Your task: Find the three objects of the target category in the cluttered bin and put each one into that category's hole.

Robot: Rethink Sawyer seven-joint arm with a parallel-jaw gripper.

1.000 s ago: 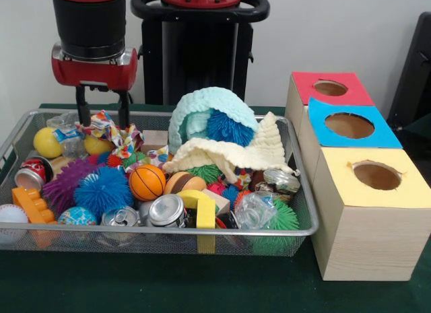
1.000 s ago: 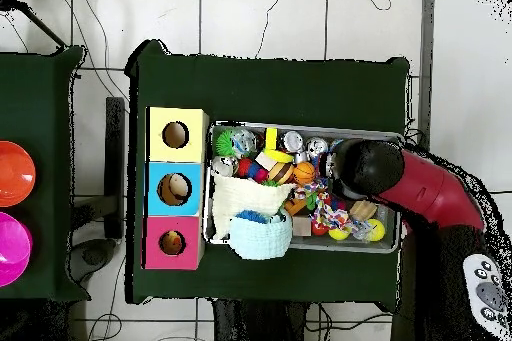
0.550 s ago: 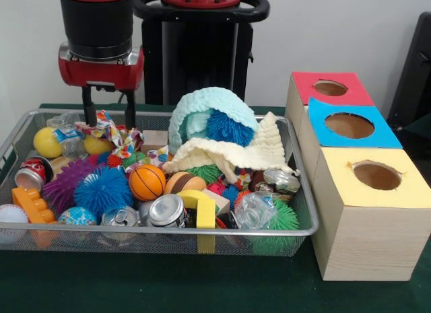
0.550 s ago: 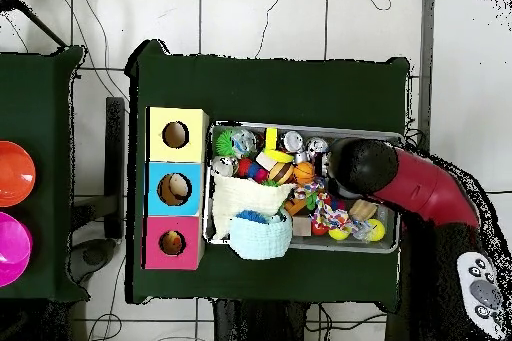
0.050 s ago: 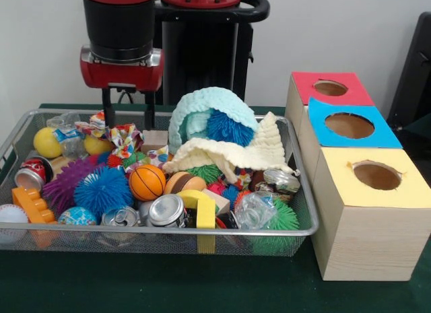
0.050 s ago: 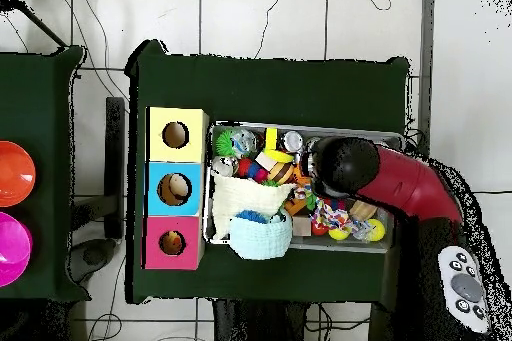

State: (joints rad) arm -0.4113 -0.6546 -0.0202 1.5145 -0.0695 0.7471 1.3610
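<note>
Box with holes: three sections, red (image 5: 328,89), blue (image 5: 349,125) and yellow (image 5: 376,176), each with one round hole. Wire bin (image 5: 202,231): one. Bin contents countable in the front view: two upright silver cans (image 5: 166,210), one red can (image 5: 31,173), one small basketball (image 5: 147,182), one baseball (image 5: 11,217), two knitted cloths (image 5: 225,151); the spiky balls partly hide one another and cannot be counted exactly.

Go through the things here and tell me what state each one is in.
gripper: open, empty, above the bin.
wire bin: full of clutter.
red box: something orange inside.
blue box: hole empty.
yellow box: hole empty.
cream cloth: draped over toys.
silver can: standing upright.
</note>
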